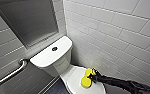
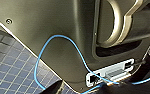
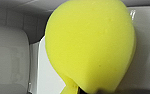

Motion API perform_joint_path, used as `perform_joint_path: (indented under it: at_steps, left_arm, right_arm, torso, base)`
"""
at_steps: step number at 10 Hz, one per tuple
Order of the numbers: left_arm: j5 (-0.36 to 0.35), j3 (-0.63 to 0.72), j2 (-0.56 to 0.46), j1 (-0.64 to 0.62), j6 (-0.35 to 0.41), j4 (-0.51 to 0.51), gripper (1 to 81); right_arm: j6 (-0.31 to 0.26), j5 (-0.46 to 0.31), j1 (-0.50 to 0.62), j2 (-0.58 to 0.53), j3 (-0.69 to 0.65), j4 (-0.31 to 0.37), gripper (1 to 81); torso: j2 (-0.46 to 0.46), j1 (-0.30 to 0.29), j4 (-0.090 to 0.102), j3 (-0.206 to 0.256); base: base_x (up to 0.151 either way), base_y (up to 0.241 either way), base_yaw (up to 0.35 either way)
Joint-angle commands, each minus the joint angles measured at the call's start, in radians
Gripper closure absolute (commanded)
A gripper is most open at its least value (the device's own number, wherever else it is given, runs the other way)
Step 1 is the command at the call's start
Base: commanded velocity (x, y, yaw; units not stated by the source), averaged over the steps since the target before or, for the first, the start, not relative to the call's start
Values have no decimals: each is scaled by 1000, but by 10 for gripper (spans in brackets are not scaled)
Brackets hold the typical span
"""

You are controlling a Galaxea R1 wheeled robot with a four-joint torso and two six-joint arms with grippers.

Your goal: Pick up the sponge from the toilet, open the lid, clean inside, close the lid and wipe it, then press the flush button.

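Observation:
The white toilet [image 1: 56, 65] stands in the corner, its tank top carrying the small dark flush button [image 1: 54, 48]. Its lid [image 1: 72, 76] lies down over the bowl. My right gripper [image 1: 89, 77] reaches in from the lower right, shut on the yellow sponge [image 1: 85, 82], which bulges out on both sides of the grip and rests against the lid's right part. In the right wrist view the sponge [image 3: 91, 42] looms large and squeezed over the white lid [image 3: 47, 75].
White tiled walls close in on the right and behind the tank. A metal grab bar [image 1: 12, 72] runs along the left wall under a recessed steel panel [image 1: 28, 20]. Dark tiled floor [image 2: 8, 67] and a blue cable [image 2: 41, 55] show beside my own body.

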Motion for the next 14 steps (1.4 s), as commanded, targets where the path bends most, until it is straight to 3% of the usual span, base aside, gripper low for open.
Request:
perform_joint_path:
  at_steps: [1,6,9,12,14]
  left_arm:
    - [112,5,-8,36,12,-7,10]
    - [114,10,-6,36,12,-4,10]
    - [114,10,-8,36,12,-4,10]
    - [114,11,-9,37,12,-4,10]
    - [114,11,-6,36,12,-1,10]
  right_arm:
    - [65,36,85,-68,98,22,811]
    - [99,181,-64,-383,454,19,811]
    - [99,268,-186,-497,526,18,811]
    - [96,304,-298,-543,537,10,811]
    - [93,341,-381,-621,624,-13,811]
  torso:
    - [0,0,0,0]
    - [0,0,0,0]
    - [0,0,0,0]
    - [0,0,0,0]
    - [-1,0,0,0]
  base:
    - [0,0,0]
    - [0,0,0]
    - [0,0,0]
    - [0,0,0]
    - [0,0,0]
